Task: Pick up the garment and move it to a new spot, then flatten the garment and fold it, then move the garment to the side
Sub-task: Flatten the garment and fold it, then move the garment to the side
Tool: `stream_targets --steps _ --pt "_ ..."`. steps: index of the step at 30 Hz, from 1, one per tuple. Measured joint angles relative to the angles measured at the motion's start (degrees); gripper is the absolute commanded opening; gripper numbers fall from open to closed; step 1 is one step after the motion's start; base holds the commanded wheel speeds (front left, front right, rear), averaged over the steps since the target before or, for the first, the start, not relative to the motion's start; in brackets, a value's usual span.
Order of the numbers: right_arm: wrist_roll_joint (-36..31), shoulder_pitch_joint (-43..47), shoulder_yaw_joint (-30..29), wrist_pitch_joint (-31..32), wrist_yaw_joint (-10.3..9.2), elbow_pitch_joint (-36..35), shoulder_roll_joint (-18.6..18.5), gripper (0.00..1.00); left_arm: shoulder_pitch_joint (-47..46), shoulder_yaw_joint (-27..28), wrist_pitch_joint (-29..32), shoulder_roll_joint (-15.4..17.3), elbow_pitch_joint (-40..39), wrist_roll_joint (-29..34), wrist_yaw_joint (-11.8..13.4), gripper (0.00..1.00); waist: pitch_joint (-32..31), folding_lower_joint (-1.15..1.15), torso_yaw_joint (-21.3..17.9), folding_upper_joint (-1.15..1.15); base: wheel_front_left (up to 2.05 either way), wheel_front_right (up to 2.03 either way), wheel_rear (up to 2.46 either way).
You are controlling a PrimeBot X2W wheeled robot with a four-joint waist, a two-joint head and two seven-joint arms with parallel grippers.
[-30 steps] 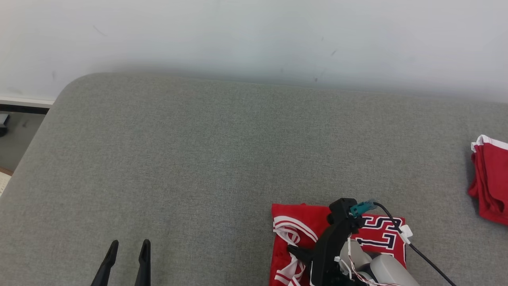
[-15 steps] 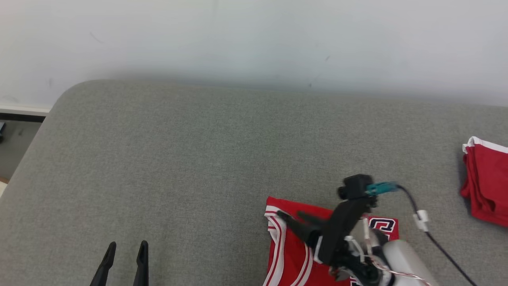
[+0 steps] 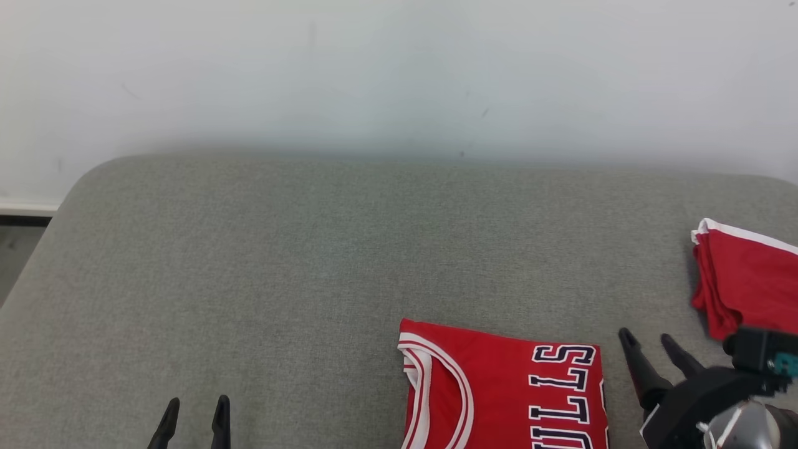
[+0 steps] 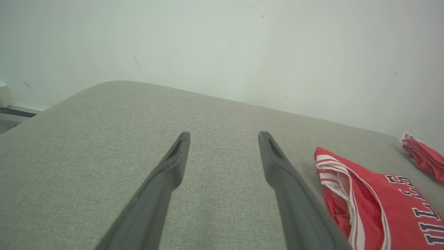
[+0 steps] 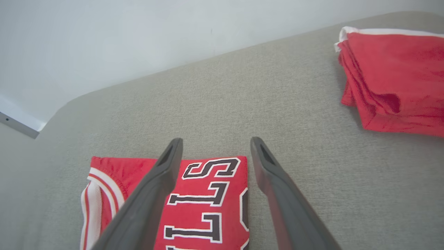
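Observation:
The garment (image 3: 499,386) is a red jersey with white trim and dark lettering, lying folded flat on the grey cushion (image 3: 280,262) near its front edge. My right gripper (image 3: 647,342) stands open just to the right of it, touching nothing. In the right wrist view the right gripper (image 5: 215,142) hangs above the jersey (image 5: 208,198), whose lettered corner shows between the fingers. My left gripper (image 3: 196,405) is open at the lower left, far from the jersey. The left wrist view has the left gripper (image 4: 223,139) over bare cushion, with the jersey (image 4: 381,194) off to its right.
A second red garment (image 3: 748,280) with a white edge lies folded at the cushion's right end, also seen as a red pile (image 5: 395,69) in the right wrist view. A pale wall (image 3: 399,75) runs behind the cushion. The cushion's rounded left corner drops to the floor.
My right gripper opened, let go of the jersey and drew back to its right; the jersey now lies flat. The head camera has shifted, so the whole scene sits lower.

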Motion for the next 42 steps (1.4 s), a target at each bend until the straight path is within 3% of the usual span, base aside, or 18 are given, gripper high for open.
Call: stream_targets --steps 8,14,25,42 --pt "-4.66 5.44 2.24 -20.8 0.01 3.52 0.0 1.0 0.03 1.54 -0.12 -0.16 0.88 0.71 0.52 1.0 -2.0 0.0 -1.38 0.0 0.0 0.0 0.0" --pt "-5.42 6.59 3.47 -31.3 0.0 8.57 -1.27 1.0 0.45 3.56 -0.19 -1.53 2.16 1.96 0.99 1.0 -3.97 0.0 -2.46 0.0 0.0 0.0 0.0" --pt "-6.08 6.87 5.99 -32.71 0.0 14.19 -2.08 1.0 1.18 4.94 -0.19 -1.67 5.64 3.09 1.33 1.0 -6.1 0.0 -4.39 0.0 0.0 0.0 0.0" --pt "-4.99 6.14 8.48 -31.09 0.0 14.7 -2.15 1.0 1.28 4.15 -0.19 -2.29 6.88 4.14 0.51 1.0 -5.65 0.0 -4.1 0.0 0.0 0.0 0.0"
